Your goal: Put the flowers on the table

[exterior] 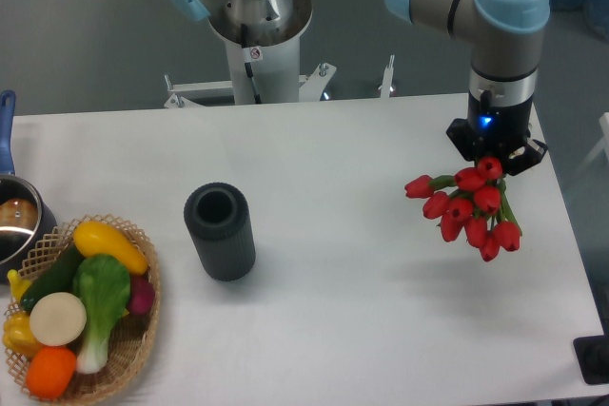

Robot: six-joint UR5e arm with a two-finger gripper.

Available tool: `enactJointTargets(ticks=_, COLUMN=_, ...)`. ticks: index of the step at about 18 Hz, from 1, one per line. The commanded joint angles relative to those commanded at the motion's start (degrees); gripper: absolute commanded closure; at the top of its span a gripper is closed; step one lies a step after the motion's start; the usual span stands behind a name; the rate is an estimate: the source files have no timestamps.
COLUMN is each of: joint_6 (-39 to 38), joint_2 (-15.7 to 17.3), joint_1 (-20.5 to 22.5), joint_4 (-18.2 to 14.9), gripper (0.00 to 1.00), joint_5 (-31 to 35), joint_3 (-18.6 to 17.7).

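Over the right end of the white desk (333, 168), the jaws (497, 157) are closed on the flowers (471, 206), holding the red tulip bunch in the air with the buds hanging down. Further left stand a dark cylinder (221, 231) and a wicker basket (143, 330) of vegetables.

White table (343, 330) with dark cylindrical vase (220, 231), wicker basket (133, 354) of vegetables and pot (17, 225) at left edge

There is one table (314, 149), one bunch of flowers (468, 207) with about nine red buds, one dark cylinder (220, 232), one basket (133, 349) of vegetables, one pot (17, 221).
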Motion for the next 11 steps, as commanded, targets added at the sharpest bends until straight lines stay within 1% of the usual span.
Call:
enactJointTargets(ticks=3, joint_6=-0.3, joint_2=-0.8, joint_1=-2.3, joint_4=-0.1, gripper=0.97, joint_5=1.2, joint_3=0.2)
enactJointTargets(ticks=6, joint_6=-0.7, joint_2=-1.2, joint_1=-3.0, joint_4=-0.4, gripper=0.97, joint_5=1.3, joint_3=-1.0)
enactJointTargets(ticks=7, joint_6=-0.8, joint_2=-1.2, joint_1=-3.8, joint_4=-0.6, gripper=0.97, joint_5=1.2, joint_3=-1.8)
enactJointTargets(ticks=11, joint_6=-1.2, joint_2=-1.7, joint_1=-5.0, joint_4=-2.6, gripper=0.97, joint_5=1.2, joint_3=-2.7)
